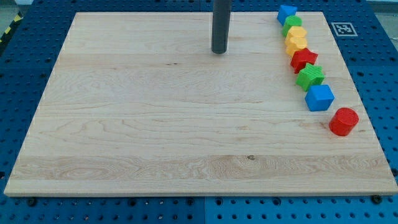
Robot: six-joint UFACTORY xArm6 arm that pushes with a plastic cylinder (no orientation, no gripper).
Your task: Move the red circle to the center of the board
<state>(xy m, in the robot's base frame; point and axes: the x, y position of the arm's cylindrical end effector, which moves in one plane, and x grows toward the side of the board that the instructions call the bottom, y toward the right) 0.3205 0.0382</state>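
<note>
The red circle [343, 121] is a short red cylinder near the board's right edge, at the lower end of a line of blocks. My tip [218, 52] rests on the board near the view's top centre, far to the left of and above the red circle. It touches no block.
A line of blocks runs down the right side: a blue block [286, 12], a green block [292, 24], two yellow blocks [296, 38], a red star [304, 60], a green star [310, 76], a blue cube [319, 97]. The wooden board [155, 124] lies on a blue pegboard table.
</note>
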